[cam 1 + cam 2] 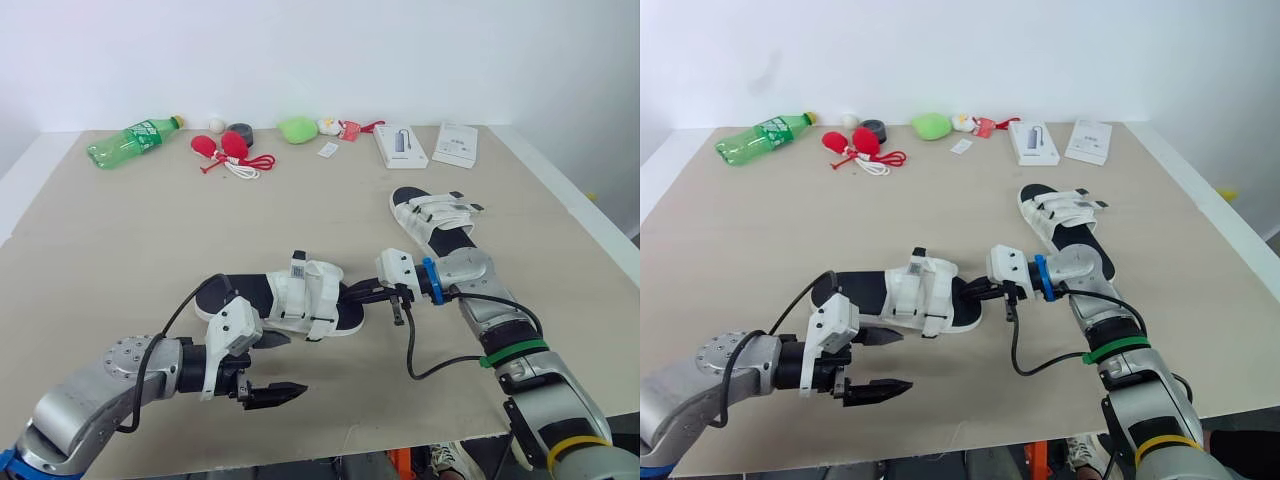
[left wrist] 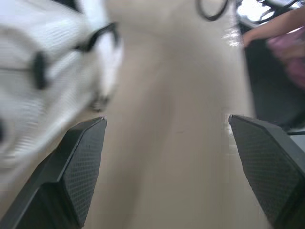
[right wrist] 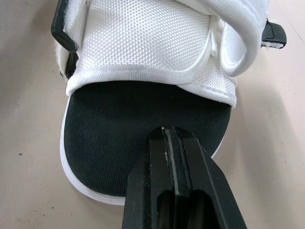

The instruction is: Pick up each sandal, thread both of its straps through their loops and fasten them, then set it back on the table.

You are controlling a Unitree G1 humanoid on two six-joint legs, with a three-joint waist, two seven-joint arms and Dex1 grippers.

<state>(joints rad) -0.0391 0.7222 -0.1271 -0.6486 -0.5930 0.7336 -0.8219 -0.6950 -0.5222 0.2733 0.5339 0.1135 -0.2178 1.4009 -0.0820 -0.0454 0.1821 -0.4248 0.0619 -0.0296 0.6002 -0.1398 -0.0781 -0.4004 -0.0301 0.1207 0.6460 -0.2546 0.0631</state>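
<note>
A white-strapped sandal with a black footbed point(image 1: 290, 298) lies mid-table, its toe pointing to my right. My right gripper point(image 1: 356, 293) is shut, and its tips rest over the black toe end of this sandal point(image 3: 119, 143), with nothing pinched between the fingers point(image 3: 164, 157). My left gripper point(image 1: 283, 367) stands wide open just in front of the sandal's near side, with only bare table between its fingers point(image 2: 78, 162). The sandal's white straps point(image 2: 43, 81) pass close beside it. A second sandal point(image 1: 435, 220) lies further back on the right, its straps folded over.
Along the table's far edge lie a green bottle point(image 1: 135, 140), red items with a cord point(image 1: 228, 150), a green lump point(image 1: 297, 129) and two white boxes point(image 1: 400, 146). The table's front edge point(image 1: 330, 450) runs close under my left gripper. A person's hand point(image 2: 271, 28) is off the table.
</note>
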